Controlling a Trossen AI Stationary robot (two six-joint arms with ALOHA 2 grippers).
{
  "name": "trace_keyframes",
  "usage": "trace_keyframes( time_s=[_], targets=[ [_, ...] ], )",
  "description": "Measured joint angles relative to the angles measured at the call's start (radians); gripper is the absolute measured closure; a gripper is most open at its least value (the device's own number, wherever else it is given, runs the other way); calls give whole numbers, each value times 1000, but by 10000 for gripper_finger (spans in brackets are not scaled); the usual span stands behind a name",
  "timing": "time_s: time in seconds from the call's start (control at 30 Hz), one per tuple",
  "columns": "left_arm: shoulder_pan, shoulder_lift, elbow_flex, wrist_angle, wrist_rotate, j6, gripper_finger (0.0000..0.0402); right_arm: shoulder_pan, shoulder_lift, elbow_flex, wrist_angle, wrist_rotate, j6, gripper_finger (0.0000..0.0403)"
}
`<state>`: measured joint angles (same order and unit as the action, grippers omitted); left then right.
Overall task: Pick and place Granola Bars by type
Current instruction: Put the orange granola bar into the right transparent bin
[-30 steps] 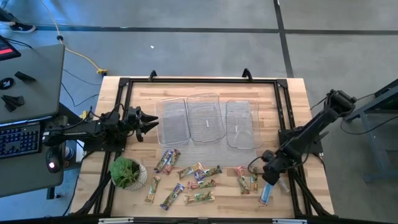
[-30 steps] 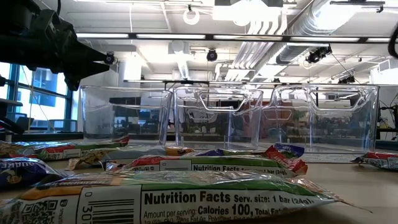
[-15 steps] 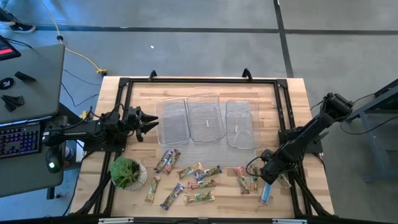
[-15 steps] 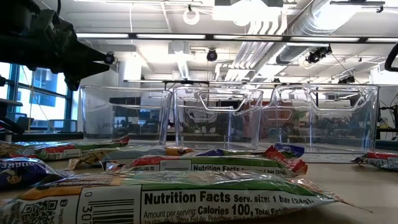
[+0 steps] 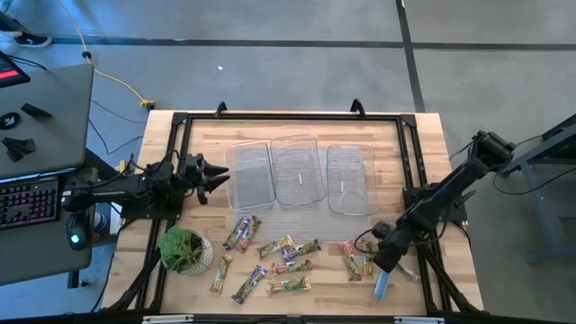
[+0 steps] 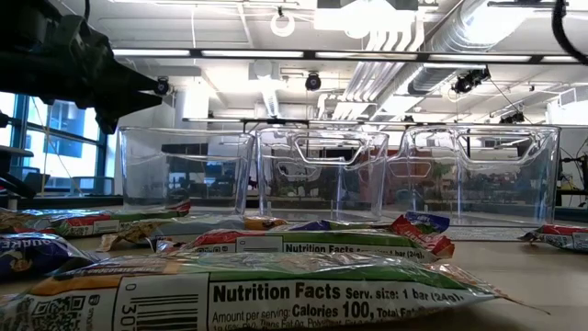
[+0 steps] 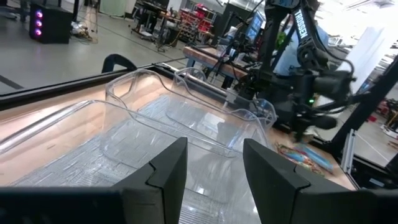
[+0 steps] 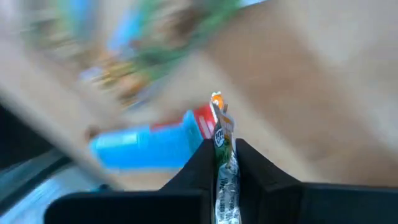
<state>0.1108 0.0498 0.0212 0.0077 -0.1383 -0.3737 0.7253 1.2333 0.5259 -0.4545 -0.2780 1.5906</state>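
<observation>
Right gripper [image 8: 224,163] clenched on a green-wrapped bar [image 8: 222,149] beside the blue bar [image 5: 382,284], for sorting; left gripper [image 7: 212,163] released, idle near trays [image 5: 298,171].

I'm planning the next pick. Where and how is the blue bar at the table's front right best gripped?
Judging by its pose, grip the blue bar across its narrow width at mid-length, coming straight down: it lies flat, apart from the other bars. The right gripper, nearest, already pinches a green bar.
</observation>
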Motion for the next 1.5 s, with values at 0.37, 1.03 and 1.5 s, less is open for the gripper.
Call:
trace_keyframes(
  time_s=[0.37,1.03,1.5],
  targets=[
    [0,0,0,1,-10,1,253,-159,-200,2,167,402,-406,393],
    [0,0,0,4,-28,-25,253,-517,-316,147,253,969,-1321,395],
    [0,0,0,5,-32,-72,253,-990,-72,146,190,839,-1220,393]
  ],
)
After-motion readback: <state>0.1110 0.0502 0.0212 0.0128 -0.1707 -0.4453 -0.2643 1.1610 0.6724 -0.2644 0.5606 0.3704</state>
